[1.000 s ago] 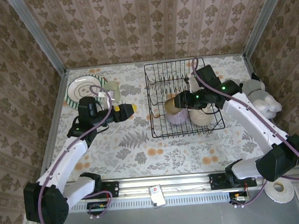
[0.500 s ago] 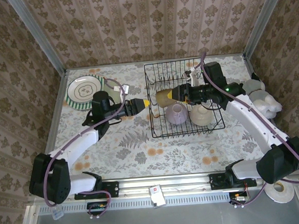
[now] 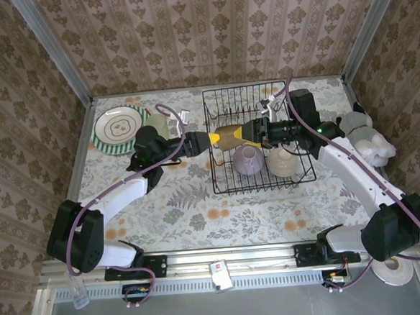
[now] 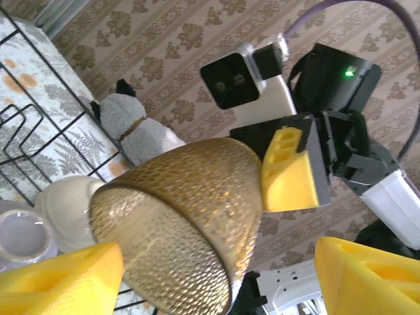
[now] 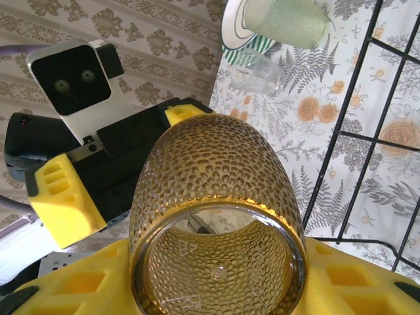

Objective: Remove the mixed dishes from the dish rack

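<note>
The small amber cup point(image 3: 228, 135) lies sideways in the air over the left edge of the black wire dish rack point(image 3: 298, 176). My right gripper point(image 3: 248, 132) is shut on its base end point(image 5: 216, 216). My left gripper point(image 3: 207, 139) faces it from the left, open, its yellow fingers point(image 4: 65, 279) spread either side of the cup's rim point(image 4: 190, 216) without closing. In the rack sit a lilac bowl point(image 3: 246, 159) and a cream bowl point(image 3: 282, 161). A green-striped plate point(image 3: 118, 126) and two pale tumblers point(image 3: 157, 125) lie on the table at the far left.
A lumpy white-grey soft toy point(image 3: 367, 136) sits right of the rack, by the right arm. A white tape roll point(image 3: 392, 269) lies off the table at the near right. Patterned walls close in the back and both sides.
My right gripper lifted the amber cup from the rack and carried it left. My left gripper swung right from the tumblers until its open fingers met the cup.
</note>
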Robot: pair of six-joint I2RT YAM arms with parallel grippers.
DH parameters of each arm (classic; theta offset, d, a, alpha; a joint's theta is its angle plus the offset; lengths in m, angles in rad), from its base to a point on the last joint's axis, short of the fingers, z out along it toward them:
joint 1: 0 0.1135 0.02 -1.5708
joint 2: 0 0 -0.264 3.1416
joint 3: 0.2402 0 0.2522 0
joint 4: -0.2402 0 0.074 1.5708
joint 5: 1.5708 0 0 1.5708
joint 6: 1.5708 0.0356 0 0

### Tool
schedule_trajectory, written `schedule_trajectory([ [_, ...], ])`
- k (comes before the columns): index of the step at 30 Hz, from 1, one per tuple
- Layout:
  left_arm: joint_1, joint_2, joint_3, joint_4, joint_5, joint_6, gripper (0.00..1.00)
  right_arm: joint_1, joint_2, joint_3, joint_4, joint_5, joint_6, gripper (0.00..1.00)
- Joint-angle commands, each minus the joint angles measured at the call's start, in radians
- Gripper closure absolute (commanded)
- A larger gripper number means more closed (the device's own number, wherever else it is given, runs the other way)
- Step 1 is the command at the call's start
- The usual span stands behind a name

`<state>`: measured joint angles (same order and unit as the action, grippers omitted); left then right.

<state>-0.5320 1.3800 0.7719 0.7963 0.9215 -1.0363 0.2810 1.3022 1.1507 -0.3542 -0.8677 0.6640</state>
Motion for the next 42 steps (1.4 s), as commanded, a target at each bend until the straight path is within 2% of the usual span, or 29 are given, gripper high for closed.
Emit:
schedule_trajectory([
  [1, -0.017, 0.001, 0.028, 0.117, 0.028, -0.063, 0.25, -0.009, -0.017, -0.015, 0.071, -0.060, 0.022, 0.81],
  [9, -0.041, -0.007, 0.033, 0.198, -0.006, -0.152, 0.32, -0.009, -0.002, -0.029, 0.141, -0.096, 0.039, 0.80],
  [16, -0.048, -0.016, 0.030, 0.218, -0.040, -0.191, 0.45, -0.009, -0.004, -0.048, 0.195, -0.120, 0.055, 0.80],
  [26, -0.060, 0.002, 0.037, 0.236, -0.068, -0.233, 0.79, -0.006, 0.003, -0.061, 0.270, -0.152, 0.079, 0.79],
  [30, -0.062, 0.010, 0.038, 0.230, -0.076, -0.234, 0.97, -0.004, -0.004, -0.063, 0.282, -0.159, 0.080, 0.79],
  [31, -0.062, 0.010, 0.041, 0.224, -0.079, -0.232, 1.00, -0.004, -0.007, -0.063, 0.283, -0.160, 0.079, 0.78],
  [34, -0.062, 0.007, 0.045, 0.194, -0.090, -0.210, 1.00, -0.004, -0.015, -0.065, 0.285, -0.163, 0.078, 0.75],
  [36, -0.062, -0.003, 0.050, 0.145, -0.099, -0.180, 1.00, -0.004, -0.025, -0.067, 0.289, -0.163, 0.078, 0.69],
  [37, -0.061, -0.012, 0.054, 0.110, -0.108, -0.156, 1.00, -0.005, -0.032, -0.071, 0.291, -0.164, 0.078, 0.62],
  [39, -0.061, -0.031, 0.063, 0.028, -0.124, -0.104, 1.00, -0.004, -0.046, -0.075, 0.295, -0.163, 0.081, 0.39],
  [42, -0.058, -0.062, 0.079, -0.079, -0.155, -0.038, 1.00, 0.000, -0.069, -0.080, 0.315, -0.177, 0.085, 0.10],
])
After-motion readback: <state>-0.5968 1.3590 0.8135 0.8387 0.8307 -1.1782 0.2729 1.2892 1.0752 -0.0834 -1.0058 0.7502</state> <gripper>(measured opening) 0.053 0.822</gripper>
